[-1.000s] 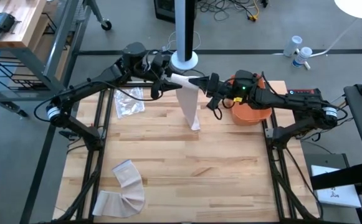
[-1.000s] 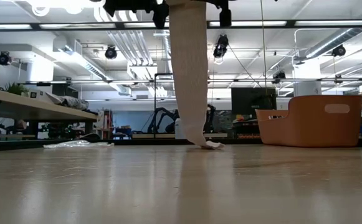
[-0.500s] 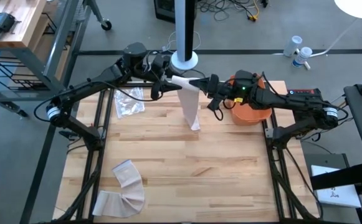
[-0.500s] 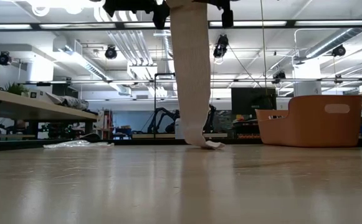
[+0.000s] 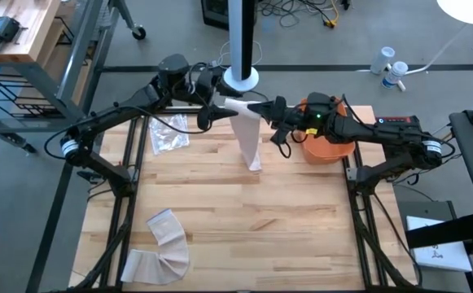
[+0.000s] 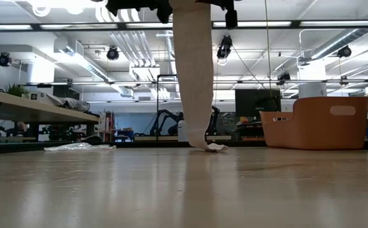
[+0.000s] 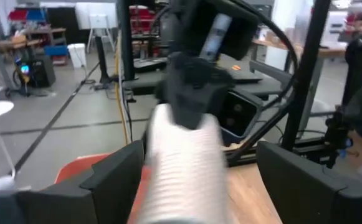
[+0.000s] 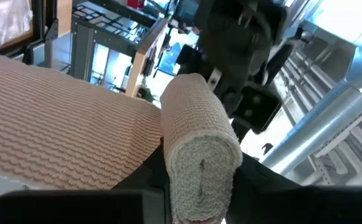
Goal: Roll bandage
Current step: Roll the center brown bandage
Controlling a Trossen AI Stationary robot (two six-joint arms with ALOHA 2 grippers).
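Note:
The bandage is a cream, ribbed elastic strip. Its rolled part (image 5: 238, 106) is held level, high above the table's far middle. The loose strip (image 6: 193, 76) hangs straight down from the roll, and its lower end (image 6: 212, 147) lies crumpled on the wood. My right gripper (image 5: 262, 110) comes in level from the right and is shut on the roll. My left gripper (image 5: 210, 102) comes in level from the left and is open. In the left wrist view its fingers (image 7: 115, 180) stand on either side of the roll's other end (image 7: 184, 155). My right gripper pinches the roll's end (image 8: 200, 165) between its two fingers. It comes in level from the table's right, with the fingers lying along the roll. The roll stays level and clear of the table. The strip hangs below it, and only the strip's lower end rests on the wood.
An orange bin (image 5: 330, 145) stands at the far right, under my right arm. A clear plastic wrapper (image 5: 168, 130) lies at the far left. A second loose bandage (image 5: 163, 248) lies near the front left corner. A white pole base (image 5: 240, 80) stands just beyond the far edge.
My left gripper has opened about the roll's end and rolled a little, staying in place. The roll stays up in my right gripper, and the strip still hangs down to the table.

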